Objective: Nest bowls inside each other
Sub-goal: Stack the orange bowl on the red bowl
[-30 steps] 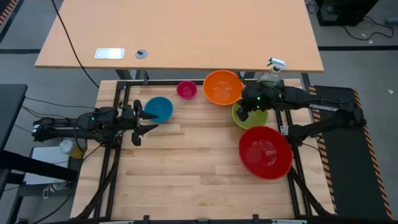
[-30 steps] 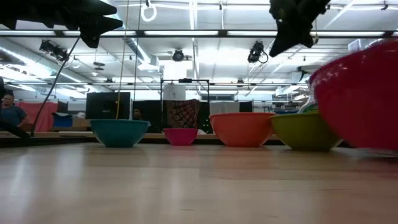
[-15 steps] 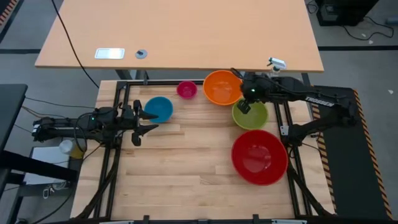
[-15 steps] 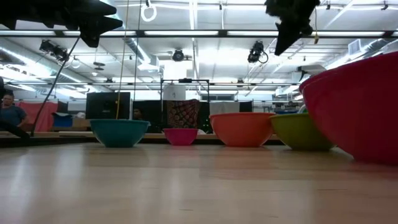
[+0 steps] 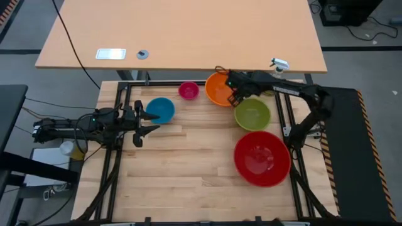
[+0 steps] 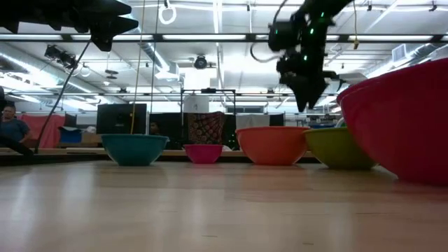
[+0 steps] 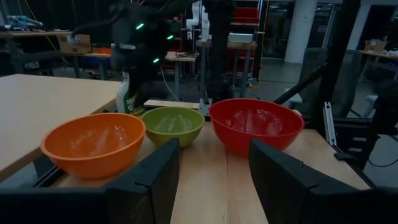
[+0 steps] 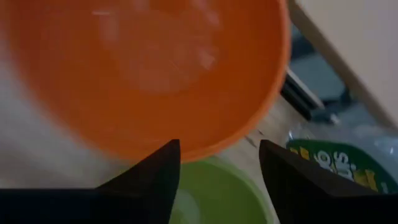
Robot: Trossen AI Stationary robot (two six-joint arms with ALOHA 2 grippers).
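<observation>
Five bowls rest upright on their bases on the wooden table: red [image 5: 262, 158], lime green [image 5: 252, 115], orange [image 5: 221, 88], pink [image 5: 188, 90] and blue [image 5: 161, 109]. My right gripper [image 5: 236, 96] hangs open, slanting down, over the orange bowl's right rim [image 8: 236, 134] where it meets the green bowl [image 8: 211, 193]; it touches nothing. In the low view it [image 6: 306, 98] stands above the bowls' rims. My left gripper [image 5: 156, 122] waits open and level at the left, just near of the blue bowl; its wrist view looks between its fingers [image 7: 214, 152] at the orange, green and red bowls.
A green spray bottle [image 5: 274, 70] stands at the far right corner behind the green bowl, close to my right arm. A tan desk [image 5: 182, 31] lies beyond the far edge. Bare wood [image 5: 176, 169] fills the table's near left.
My right gripper has swung from above the green bowl toward the far left, sinking and tipping downward until it hangs over the orange bowl's rim. The red bowl has slid a little toward the table's left and near edge and now sits still.
</observation>
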